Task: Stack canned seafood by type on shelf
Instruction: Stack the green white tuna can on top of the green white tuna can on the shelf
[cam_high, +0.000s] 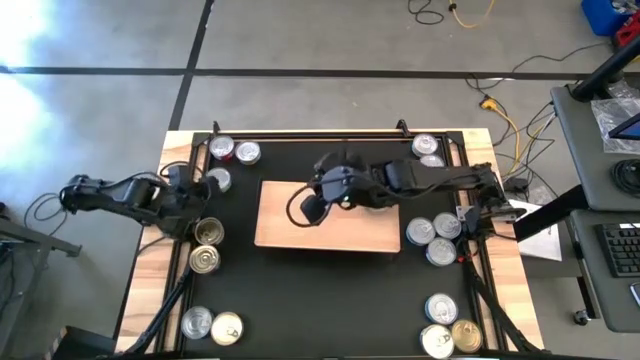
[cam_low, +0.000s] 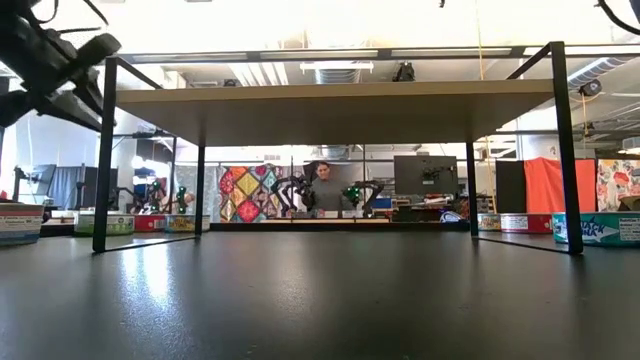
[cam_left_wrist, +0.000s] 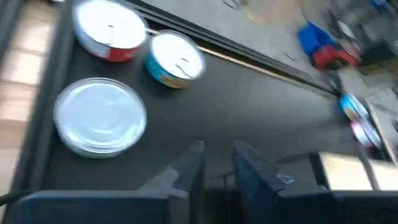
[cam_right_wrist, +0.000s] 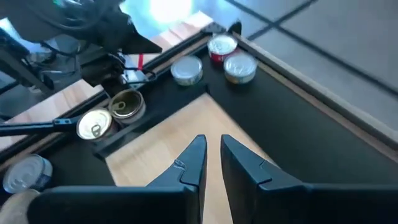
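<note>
Canned seafood sat scattered round the shelf (cam_high: 330, 240), only one on it that we could see. Our left gripper (cam_left_wrist: 214, 165) had narrow jaws holding nothing; a clear-lidded tin (cam_left_wrist: 99, 116) sat off to one side of the jaws, with a red-labelled tin (cam_left_wrist: 111, 30) and a blue-labelled tin (cam_left_wrist: 177, 59) further ahead. Risk: closing or descending off-centre would clip a rim and shove the tin into its neighbours. Our right gripper (cam_right_wrist: 212, 154) hovered over the shelf, jaws nearly shut and empty, two gold tins (cam_right_wrist: 112, 115) beyond. Risk: both arms crowding the board could collide.
</note>
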